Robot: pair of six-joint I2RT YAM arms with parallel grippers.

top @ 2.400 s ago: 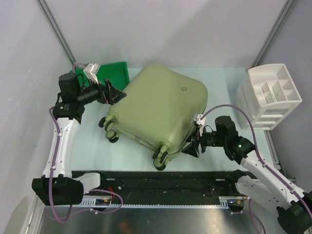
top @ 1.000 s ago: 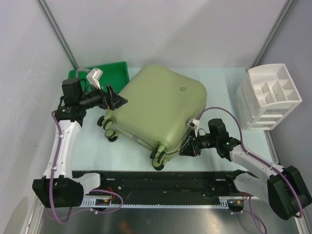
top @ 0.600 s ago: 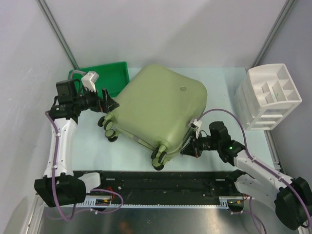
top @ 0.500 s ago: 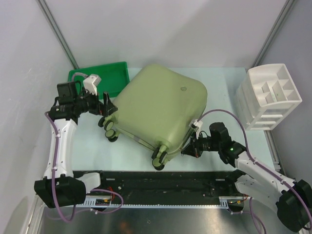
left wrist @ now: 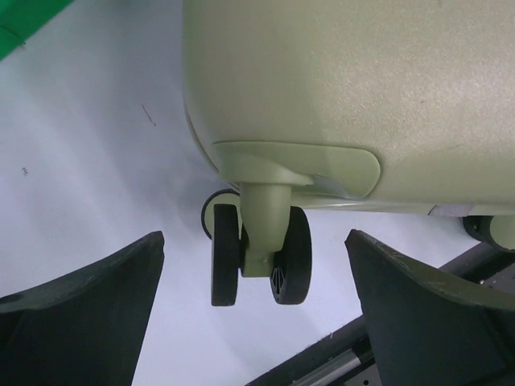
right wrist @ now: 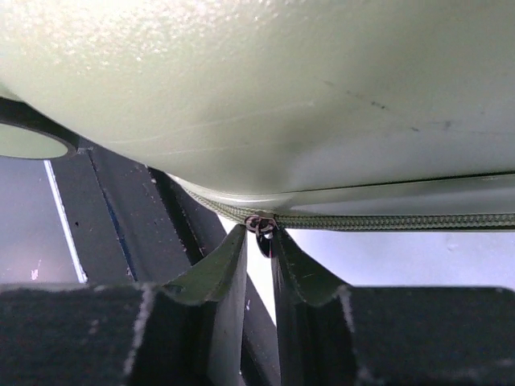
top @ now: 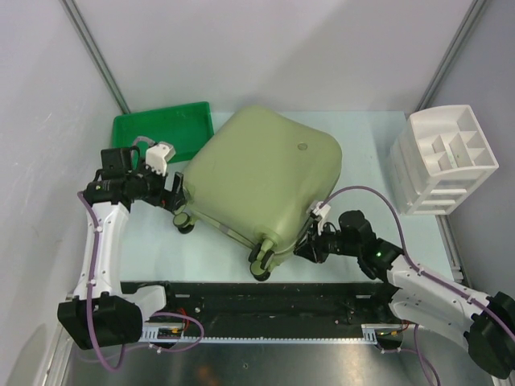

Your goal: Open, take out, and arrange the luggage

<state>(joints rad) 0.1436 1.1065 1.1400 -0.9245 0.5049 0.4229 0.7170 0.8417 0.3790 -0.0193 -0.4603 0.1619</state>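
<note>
The luggage [top: 257, 177] lies flat and closed mid-table, pale olive-green, its black wheels toward the near left. My left gripper [top: 179, 195] is open beside its left corner. In the left wrist view the shell [left wrist: 346, 80] fills the top, and a twin wheel [left wrist: 261, 253] hangs ahead of my left gripper [left wrist: 257, 322], untouched. My right gripper [top: 304, 248] is at the near right corner. In the right wrist view its tips [right wrist: 259, 241] stand a narrow slit apart under the zipper [right wrist: 402, 220], with the zipper pull [right wrist: 262, 229] hanging between them.
A flat green tray [top: 161, 129] sits at the far left, behind the left arm. A white compartmented organizer [top: 447, 157] stands at the right edge. A black rail [top: 273, 297] runs along the near edge, close under the right gripper.
My left gripper has swung from the suitcase's far left corner down to its wheel. The right gripper stayed at the near right corner. The luggage has not moved.
</note>
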